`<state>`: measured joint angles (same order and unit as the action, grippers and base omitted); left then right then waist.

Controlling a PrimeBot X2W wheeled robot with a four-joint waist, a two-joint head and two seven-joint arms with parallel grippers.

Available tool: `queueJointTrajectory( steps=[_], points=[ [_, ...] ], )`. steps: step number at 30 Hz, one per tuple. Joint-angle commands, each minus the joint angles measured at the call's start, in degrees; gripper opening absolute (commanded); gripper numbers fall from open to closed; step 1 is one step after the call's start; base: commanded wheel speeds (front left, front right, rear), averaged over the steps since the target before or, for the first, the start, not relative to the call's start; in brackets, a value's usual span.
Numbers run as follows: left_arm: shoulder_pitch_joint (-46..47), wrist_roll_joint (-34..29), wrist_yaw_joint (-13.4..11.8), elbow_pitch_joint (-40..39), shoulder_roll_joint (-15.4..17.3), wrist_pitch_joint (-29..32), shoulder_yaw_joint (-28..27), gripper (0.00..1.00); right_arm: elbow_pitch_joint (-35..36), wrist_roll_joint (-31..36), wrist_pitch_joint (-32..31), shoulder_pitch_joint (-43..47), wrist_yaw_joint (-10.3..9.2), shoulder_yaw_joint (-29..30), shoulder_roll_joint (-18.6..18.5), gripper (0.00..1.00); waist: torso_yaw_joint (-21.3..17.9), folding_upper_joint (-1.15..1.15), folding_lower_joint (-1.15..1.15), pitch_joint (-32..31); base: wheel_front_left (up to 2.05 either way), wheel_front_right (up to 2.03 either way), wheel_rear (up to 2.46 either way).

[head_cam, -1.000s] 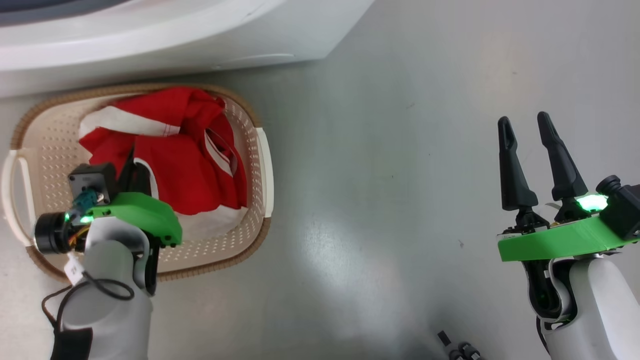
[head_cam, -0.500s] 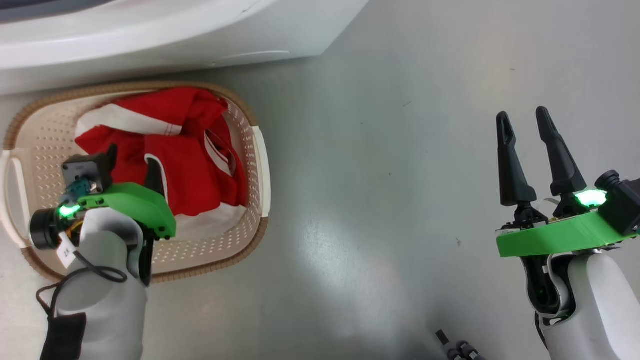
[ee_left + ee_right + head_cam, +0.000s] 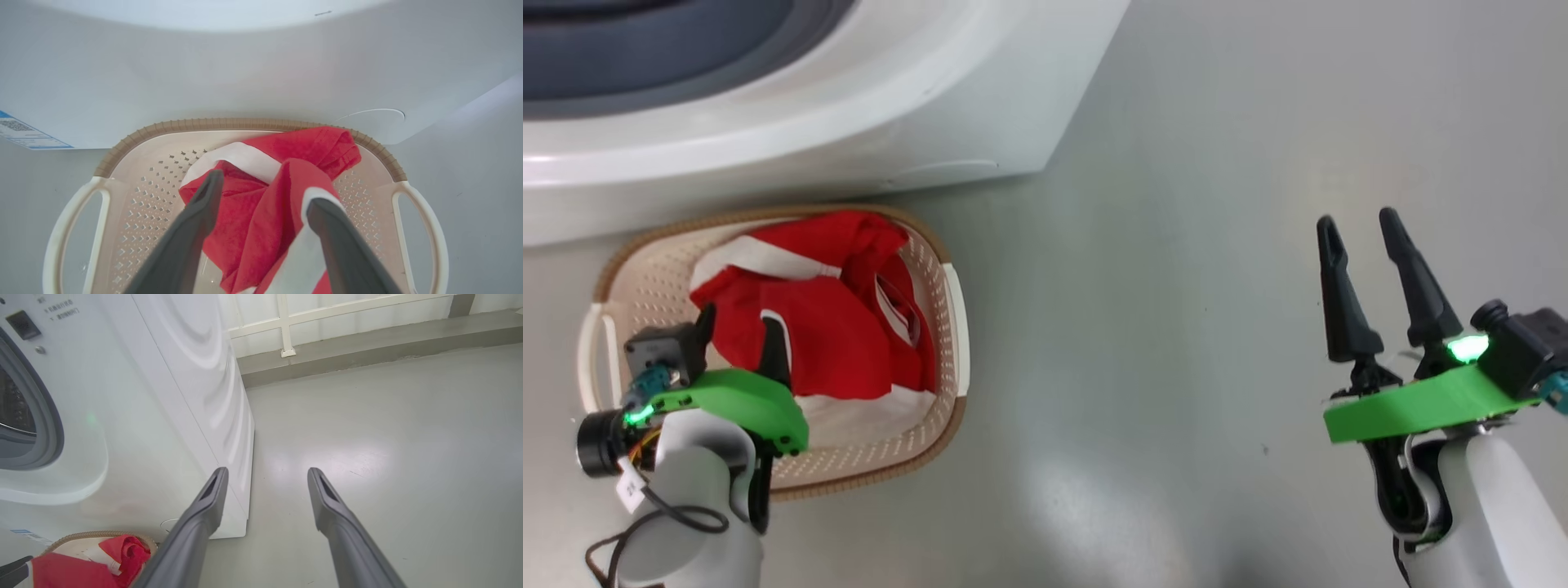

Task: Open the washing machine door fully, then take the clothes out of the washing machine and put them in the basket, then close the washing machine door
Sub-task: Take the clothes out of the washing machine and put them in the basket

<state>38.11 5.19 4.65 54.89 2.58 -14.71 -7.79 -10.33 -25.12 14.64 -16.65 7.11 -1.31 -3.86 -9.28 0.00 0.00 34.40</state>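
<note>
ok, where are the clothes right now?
Head view, lower left: the clothes lie heaped in the basket on the floor, just in front of the washing machine, with the open left gripper directly over them.

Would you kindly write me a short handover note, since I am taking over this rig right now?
Left pincer: open, straddling the red clothes in the basket, which sits by the washer front.
Right pincer: open, over the floor, holding nothing.
Done: clothes lie in the basket.
Left: check the drum for more, which can't be told from here, then close the door.
</note>
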Motion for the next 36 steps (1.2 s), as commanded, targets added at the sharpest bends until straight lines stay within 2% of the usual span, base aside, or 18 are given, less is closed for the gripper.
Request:
queueJointTrajectory(
  steps=[1,5,13,16,22,36],
  points=[
    [-2.94,0.34,0.62,-1.95,1.34,-0.29,-1.58,1.0,0.7,0.17,0.36,2.55,0.37,-1.66,-0.79,1.0,-0.08,0.0,0.0,-4.18,0.0,0.0,0.0],
    [-5.01,0.22,0.97,-2.98,1.18,-0.29,-1.55,1.0,0.07,0.31,0.36,3.71,0.37,-2.01,-1.11,1.0,0.0,0.0,0.0,-6.71,0.0,0.0,0.0],
    [-7.74,-0.65,1.98,4.8,2.0,-0.29,0.35,1.0,-0.75,0.51,0.36,6.46,0.37,-2.6,-1.64,1.0,-0.17,0.0,0.0,-12.26,0.0,0.0,0.0],
    [-8.05,-0.46,2.09,3.94,2.35,-0.29,0.32,1.0,-0.9,0.6,0.36,7.22,0.37,-2.82,-1.64,1.0,-0.23,0.0,0.0,-13.65,0.0,0.0,0.0],
    [-10.54,0.01,2.25,-1.6,2.05,-0.29,0.05,1.0,-1.48,0.71,0.36,8.76,0.37,-2.75,-1.74,1.0,-0.14,0.0,0.0,-16.58,0.0,0.0,0.0],
    [-21.44,0.22,2.61,-20.78,1.11,-0.29,-0.9,1.0,-1.86,1.17,0.36,13.32,0.37,-1.89,-2.73,1.0,0.2,0.0,0.0,-24.14,0.0,0.0,0.0]
  ],
)
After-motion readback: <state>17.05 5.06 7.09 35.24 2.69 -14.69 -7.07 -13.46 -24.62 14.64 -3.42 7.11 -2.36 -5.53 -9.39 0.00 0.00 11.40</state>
